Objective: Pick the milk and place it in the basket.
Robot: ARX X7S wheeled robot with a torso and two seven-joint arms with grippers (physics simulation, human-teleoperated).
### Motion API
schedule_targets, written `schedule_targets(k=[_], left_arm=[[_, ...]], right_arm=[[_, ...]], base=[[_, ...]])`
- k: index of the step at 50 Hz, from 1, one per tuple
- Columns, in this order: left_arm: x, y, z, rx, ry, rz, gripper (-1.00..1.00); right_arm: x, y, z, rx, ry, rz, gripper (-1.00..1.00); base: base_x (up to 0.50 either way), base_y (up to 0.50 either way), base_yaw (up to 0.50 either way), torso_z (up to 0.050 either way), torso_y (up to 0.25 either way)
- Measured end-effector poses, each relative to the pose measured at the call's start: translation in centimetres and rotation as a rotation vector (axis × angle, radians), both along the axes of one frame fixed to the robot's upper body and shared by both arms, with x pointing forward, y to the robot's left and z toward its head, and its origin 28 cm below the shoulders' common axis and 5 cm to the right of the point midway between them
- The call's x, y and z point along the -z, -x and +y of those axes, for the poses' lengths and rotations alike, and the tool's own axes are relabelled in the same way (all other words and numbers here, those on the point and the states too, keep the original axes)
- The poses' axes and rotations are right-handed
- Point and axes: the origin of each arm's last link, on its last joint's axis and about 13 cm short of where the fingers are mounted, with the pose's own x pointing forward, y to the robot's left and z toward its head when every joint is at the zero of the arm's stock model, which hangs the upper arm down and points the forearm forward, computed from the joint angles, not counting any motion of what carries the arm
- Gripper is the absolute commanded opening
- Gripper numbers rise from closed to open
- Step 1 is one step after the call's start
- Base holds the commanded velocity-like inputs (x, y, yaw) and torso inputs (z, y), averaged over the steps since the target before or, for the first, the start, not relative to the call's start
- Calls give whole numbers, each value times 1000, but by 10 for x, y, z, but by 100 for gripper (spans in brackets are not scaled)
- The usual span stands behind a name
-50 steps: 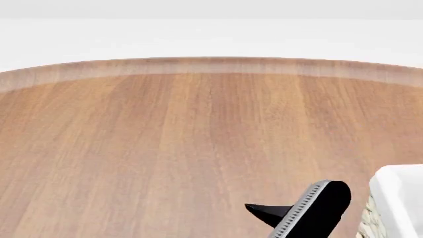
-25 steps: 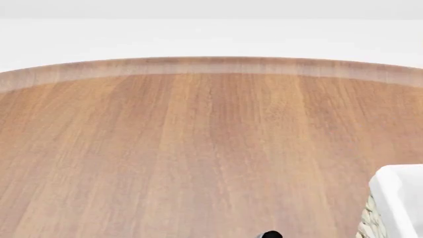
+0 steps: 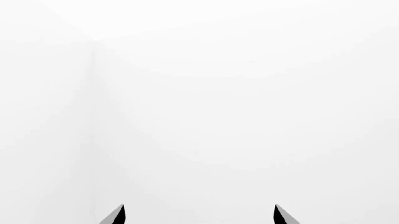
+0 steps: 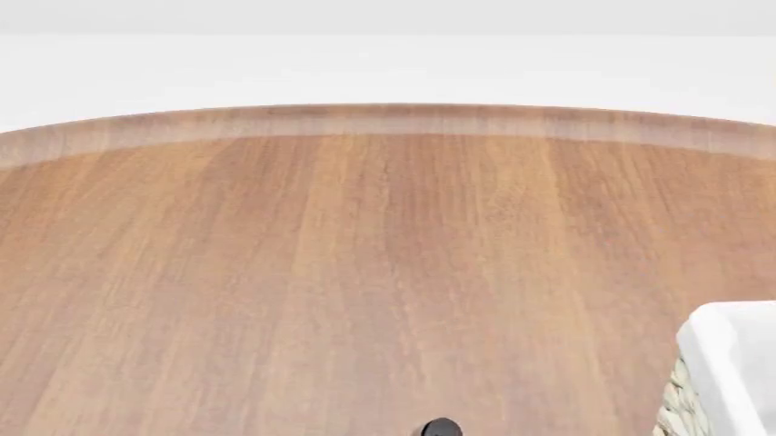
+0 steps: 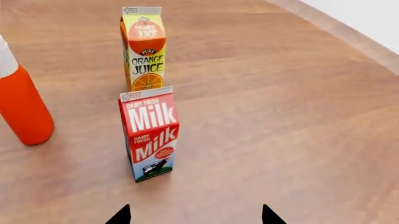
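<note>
Currently your right gripper (image 5: 194, 215) shows only two dark fingertips (image 5: 120, 215) at the edge of the right wrist view, set well apart with nothing between them, so it stands open and empty. The milk (image 5: 149, 133) stands upright on the table (image 5: 281, 116), just ahead of the gap between those tips and a little toward the one marked; it is not touched by either. Its red face with white "Milk" lettering is turned to the camera.

Just behind the milk, and apart from it, the orange juice carton (image 5: 144, 48) stands upright too. Off to one side of the milk, near it but not touching, is an orange bottle (image 5: 22, 107) with a white upper part, cut by the picture's edge.

Your left gripper (image 3: 198, 215) likewise shows two dark tips (image 3: 115, 216) spread wide, holding nothing, with only plain white behind them.

From the head view, the basket (image 4: 728, 363) sits at the table's near right corner of the picture: white liner over the rim, a strip of wicker below. The milk is not in this view. A small dark rounded part (image 4: 441, 428) pokes in at the bottom edge; you cannot tell what it belongs to.
</note>
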Motion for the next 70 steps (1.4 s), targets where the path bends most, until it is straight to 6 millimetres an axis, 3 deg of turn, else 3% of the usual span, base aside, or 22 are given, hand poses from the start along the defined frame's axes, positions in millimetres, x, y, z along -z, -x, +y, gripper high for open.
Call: schedule_targets(k=[33,70], left_arm=[[1,-1,-1,2,-1,2,100],[3,-1,-1,4,4,4,100]], right_arm=[[9,-17,40,-109,45,-26,100],[15,-30,57,-110,68,-32,100]], base=[[0,0,0,0,0],[0,0,0,0,0]])
